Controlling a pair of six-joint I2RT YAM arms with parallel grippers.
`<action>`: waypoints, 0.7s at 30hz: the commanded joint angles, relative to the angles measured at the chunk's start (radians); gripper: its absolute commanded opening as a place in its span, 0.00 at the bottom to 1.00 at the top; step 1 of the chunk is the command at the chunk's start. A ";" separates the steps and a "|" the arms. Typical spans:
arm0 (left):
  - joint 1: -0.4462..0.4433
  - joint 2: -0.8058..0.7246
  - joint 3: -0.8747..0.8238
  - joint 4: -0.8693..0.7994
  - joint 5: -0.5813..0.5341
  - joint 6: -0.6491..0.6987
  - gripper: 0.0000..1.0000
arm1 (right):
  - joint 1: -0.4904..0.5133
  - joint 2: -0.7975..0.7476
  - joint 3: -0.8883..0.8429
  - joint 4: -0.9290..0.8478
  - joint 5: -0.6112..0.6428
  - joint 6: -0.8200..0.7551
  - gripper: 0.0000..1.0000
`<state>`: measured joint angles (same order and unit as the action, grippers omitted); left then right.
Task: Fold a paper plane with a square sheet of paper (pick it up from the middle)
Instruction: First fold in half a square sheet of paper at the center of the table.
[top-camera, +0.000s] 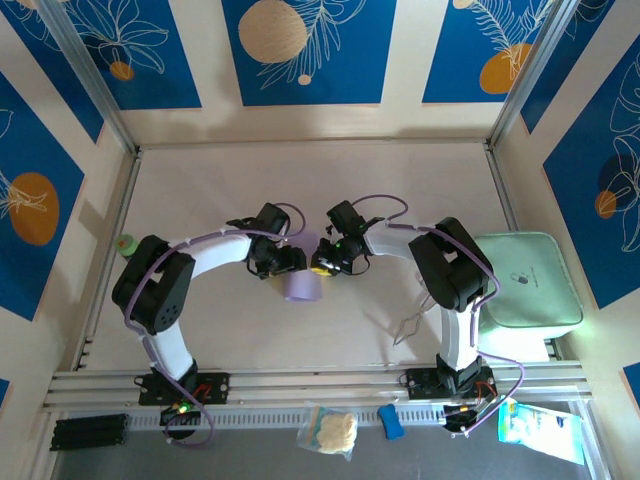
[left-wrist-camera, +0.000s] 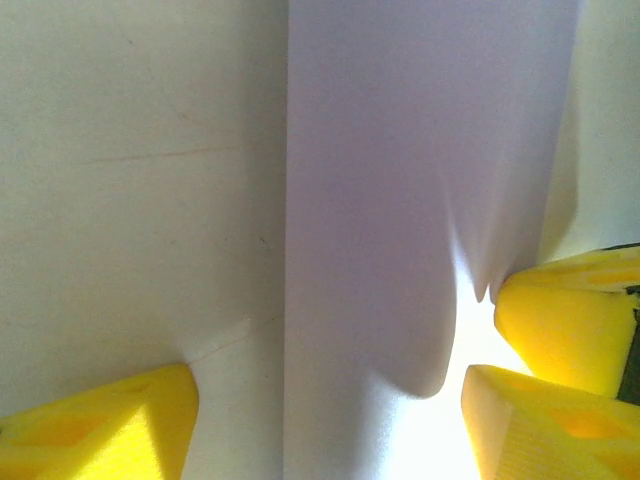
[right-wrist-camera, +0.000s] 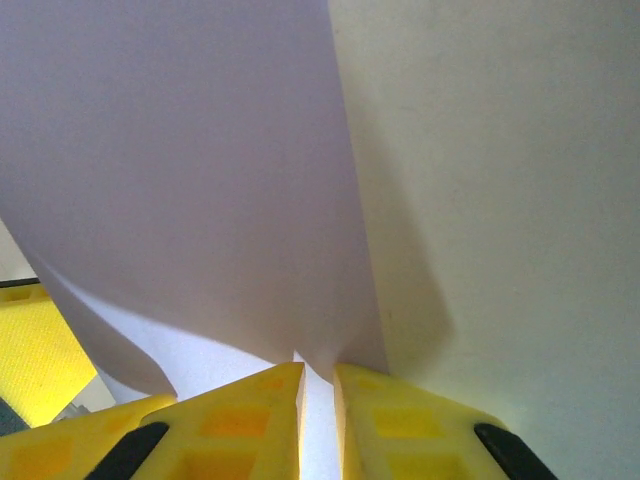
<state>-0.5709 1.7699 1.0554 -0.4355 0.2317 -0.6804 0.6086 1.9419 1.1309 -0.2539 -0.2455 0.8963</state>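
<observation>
The square sheet of paper (top-camera: 300, 286), lavender, hangs curled over the table's middle between the two grippers. My right gripper (right-wrist-camera: 318, 400) is shut on the sheet's (right-wrist-camera: 190, 170) lower edge, with only a thin strip of paper showing between its yellow fingers. My left gripper (left-wrist-camera: 330, 430) is open. Its yellow fingers (left-wrist-camera: 100, 430) stand wide apart, and the sheet (left-wrist-camera: 400, 180) runs between them without being pinched. From above, the left gripper (top-camera: 290, 262) and the right gripper (top-camera: 325, 262) almost meet over the paper. The paper plane is out of view.
A pale mint-green tray (top-camera: 525, 280) sits at the right, beside the right arm. A small green object (top-camera: 125, 242) lies at the left edge and a thin wire piece (top-camera: 405, 328) near the right base. A bag (top-camera: 330, 430) and a blue item (top-camera: 390, 420) lie by the front rail.
</observation>
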 joint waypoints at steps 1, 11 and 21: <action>-0.027 0.033 -0.014 -0.076 0.011 -0.009 0.70 | -0.004 0.013 -0.012 -0.018 -0.035 0.027 0.18; -0.030 0.101 -0.005 -0.117 -0.047 0.058 0.53 | -0.054 -0.133 -0.048 0.055 -0.083 0.022 0.29; -0.022 0.126 0.007 -0.114 -0.039 0.143 0.45 | -0.100 -0.210 -0.078 -0.035 0.035 -0.020 0.38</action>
<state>-0.5762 1.8153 1.0943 -0.5133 0.1551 -0.5884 0.5175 1.7519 1.0794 -0.2333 -0.2417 0.8974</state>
